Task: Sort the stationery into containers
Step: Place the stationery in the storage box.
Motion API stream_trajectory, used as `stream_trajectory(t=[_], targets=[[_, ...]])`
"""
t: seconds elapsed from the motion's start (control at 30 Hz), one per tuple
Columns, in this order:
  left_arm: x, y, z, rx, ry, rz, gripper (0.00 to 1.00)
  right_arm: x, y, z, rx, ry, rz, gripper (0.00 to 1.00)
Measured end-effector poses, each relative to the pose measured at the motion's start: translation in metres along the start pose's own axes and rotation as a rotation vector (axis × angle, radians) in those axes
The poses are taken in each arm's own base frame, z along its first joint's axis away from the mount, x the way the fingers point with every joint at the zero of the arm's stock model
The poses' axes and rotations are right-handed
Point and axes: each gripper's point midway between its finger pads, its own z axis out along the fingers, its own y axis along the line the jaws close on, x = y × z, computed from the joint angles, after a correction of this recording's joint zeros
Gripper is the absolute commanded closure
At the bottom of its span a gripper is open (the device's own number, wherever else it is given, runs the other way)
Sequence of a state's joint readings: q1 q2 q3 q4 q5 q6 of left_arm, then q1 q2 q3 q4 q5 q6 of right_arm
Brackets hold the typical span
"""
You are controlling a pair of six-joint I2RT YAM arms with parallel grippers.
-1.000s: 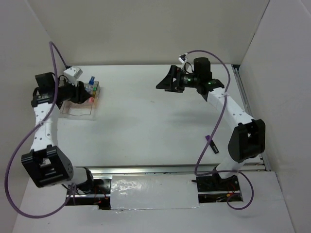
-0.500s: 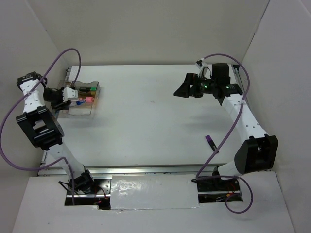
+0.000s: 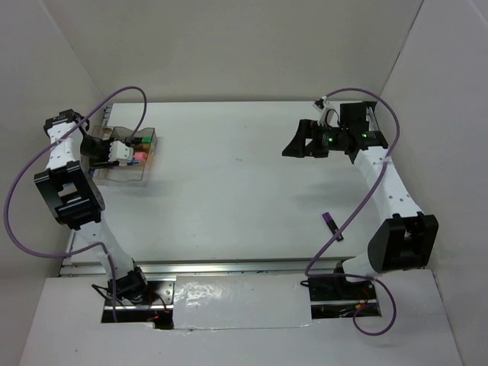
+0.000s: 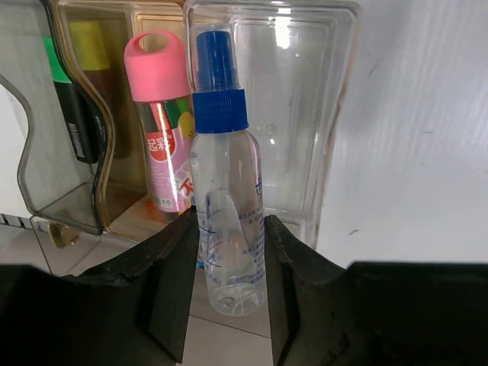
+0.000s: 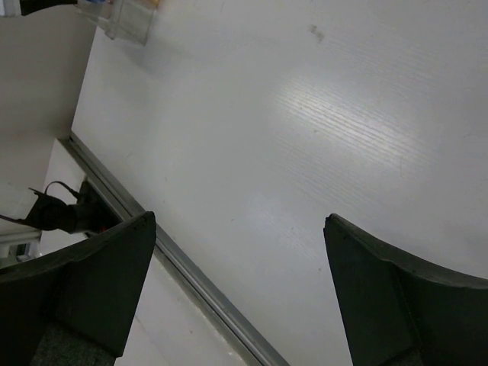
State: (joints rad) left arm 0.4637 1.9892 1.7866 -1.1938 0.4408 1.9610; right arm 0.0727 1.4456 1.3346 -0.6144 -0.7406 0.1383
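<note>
My left gripper [image 4: 226, 232] is shut on the blue-capped clear bottle [image 4: 226, 183], gripping its lower body. The bottle's cap points over the clear empty compartment of the clear-plastic container [image 4: 335, 114]. The tan-bottomed compartment beside it holds the pink tube [image 4: 162, 137] and black highlighters with green [image 4: 70, 107] and yellow [image 4: 90, 38] ends. In the top view the left gripper [image 3: 116, 149] is at the container's [image 3: 130, 178] left side. My right gripper [image 3: 299, 142] is open and empty, held above the table at the right; its wrist view [image 5: 240, 229] shows bare table between the fingers.
A purple-ended highlighter [image 3: 329, 223] lies on the table near the right arm's base. White walls enclose the table on the left, back and right. A metal rail [image 5: 206, 293] runs along the table's near edge.
The left arm has swung round to the container's left side, bringing the bottle from upright down to lying over the box. The right gripper has drawn back to the right.
</note>
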Motion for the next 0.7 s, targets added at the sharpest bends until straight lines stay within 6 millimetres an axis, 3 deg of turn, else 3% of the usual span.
stream_trajectory(t=[0.17,0.33,0.4,0.5,0.7], targets=[[0.0,0.006,0.008,0.004,0.011,0.023,0.62,0.001,-0.012,-0.012,0.07,0.035,-0.03,0.06],[-0.001,0.006,0.01,0.01,0.016,0.03,0.57,0.007,-0.034,-0.017,0.169,0.106,-0.065,0.06],[0.0,0.004,0.011,0.018,0.017,0.027,0.47,0.016,-0.047,-0.021,0.216,0.147,-0.059,0.06],[0.001,-0.003,0.016,0.038,0.016,0.025,0.15,0.028,-0.065,-0.027,0.284,0.2,-0.052,0.06],[-0.008,0.002,0.013,0.01,-0.031,0.0,0.12,0.054,-0.092,-0.037,0.388,0.307,-0.04,0.14]])
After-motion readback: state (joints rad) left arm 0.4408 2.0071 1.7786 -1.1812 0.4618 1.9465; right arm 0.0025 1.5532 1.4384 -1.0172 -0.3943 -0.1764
